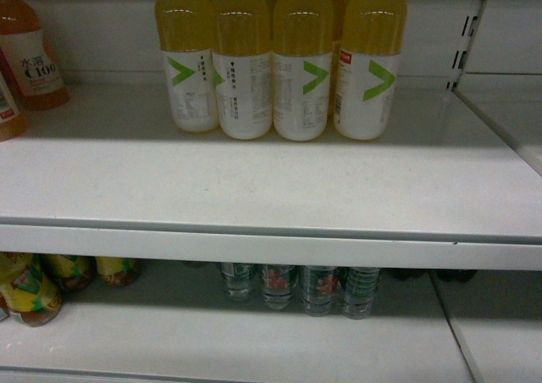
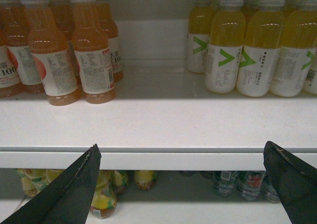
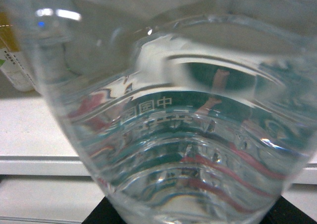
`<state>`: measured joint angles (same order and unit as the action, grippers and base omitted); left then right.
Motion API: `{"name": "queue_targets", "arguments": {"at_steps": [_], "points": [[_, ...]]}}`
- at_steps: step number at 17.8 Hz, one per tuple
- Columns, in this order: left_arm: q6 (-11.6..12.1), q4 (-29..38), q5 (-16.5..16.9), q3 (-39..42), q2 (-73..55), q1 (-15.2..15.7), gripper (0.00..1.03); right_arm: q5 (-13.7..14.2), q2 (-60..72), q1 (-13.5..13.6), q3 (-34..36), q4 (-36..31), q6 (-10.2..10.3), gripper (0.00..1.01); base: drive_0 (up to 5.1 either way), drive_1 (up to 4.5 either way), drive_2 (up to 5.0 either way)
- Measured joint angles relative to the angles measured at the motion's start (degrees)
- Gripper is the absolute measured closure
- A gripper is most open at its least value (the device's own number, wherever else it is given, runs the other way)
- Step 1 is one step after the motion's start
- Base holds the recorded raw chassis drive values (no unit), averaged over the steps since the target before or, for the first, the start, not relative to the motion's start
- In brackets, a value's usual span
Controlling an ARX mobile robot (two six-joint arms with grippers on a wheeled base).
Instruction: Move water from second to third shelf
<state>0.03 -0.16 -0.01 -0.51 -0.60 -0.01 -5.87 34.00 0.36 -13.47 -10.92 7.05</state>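
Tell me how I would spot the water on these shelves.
Start at the upper shelf, where the yellow drinks with green chevrons stand. Drop below its front edge: almost straight beneath them, far back on the lower shelf, is a short row of water bottles. They alone are clear and colourless, with green labels, unlike the yellow-labelled bottles to their left.

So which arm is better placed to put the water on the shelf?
Right. A water bottle fills the right wrist view, seemingly held already. The left gripper is open and empty before the shelf.
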Motion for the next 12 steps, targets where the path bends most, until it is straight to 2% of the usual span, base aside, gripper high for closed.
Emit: {"name": "queue_targets", "arguments": {"at_steps": [4, 12], "points": [[0.0, 0.0, 0.0, 0.0, 0.0, 0.0, 0.05, 0.0, 0.0, 0.0, 0.0, 0.0, 0.0, 0.61, 0.0, 0.0, 0.0], [0.0, 0.0, 0.0, 0.0, 0.0, 0.0, 0.05, 0.2, 0.0, 0.0, 0.0, 0.2, 0.0, 0.61, -4.3, 2.41, 2.4]]}}
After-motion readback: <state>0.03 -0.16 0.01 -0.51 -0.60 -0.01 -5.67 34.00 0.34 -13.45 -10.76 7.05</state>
